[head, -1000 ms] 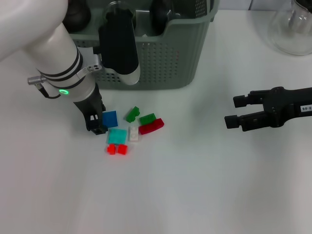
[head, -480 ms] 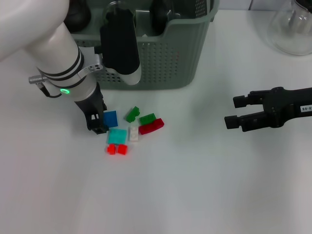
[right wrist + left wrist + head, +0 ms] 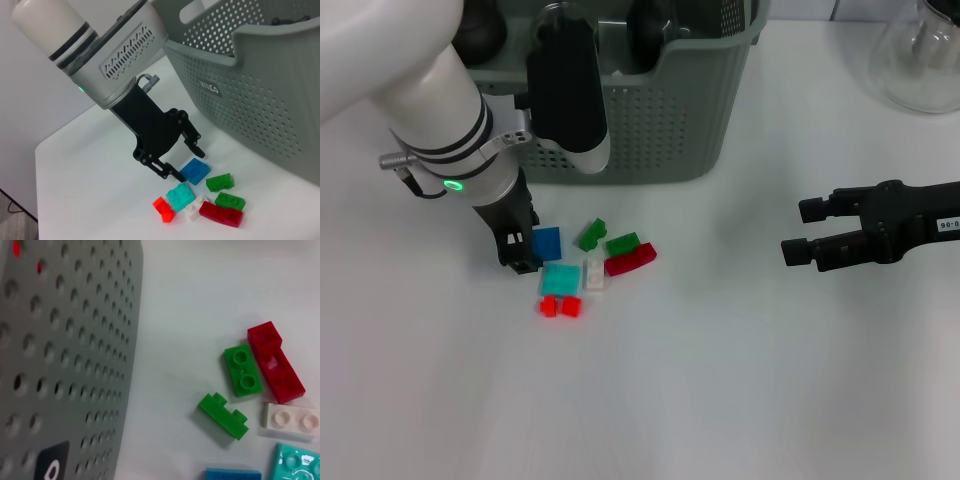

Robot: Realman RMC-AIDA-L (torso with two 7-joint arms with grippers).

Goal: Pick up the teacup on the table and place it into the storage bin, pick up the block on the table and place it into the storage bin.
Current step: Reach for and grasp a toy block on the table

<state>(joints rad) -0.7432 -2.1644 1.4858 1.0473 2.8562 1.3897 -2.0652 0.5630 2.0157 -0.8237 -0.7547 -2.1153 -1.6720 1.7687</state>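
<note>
Your left gripper is down at the table with its fingers spread open, holding nothing; the blue block lies just beside its fingertips, on the side toward the other bricks. Past that block you have a teal block, a white one, two green ones, a dark red one and two small bright red ones, all loose on the table. The storage bin stands just behind your left gripper. Your right gripper hovers well apart to the other side, jaws open and empty. No teacup can be made out.
</note>
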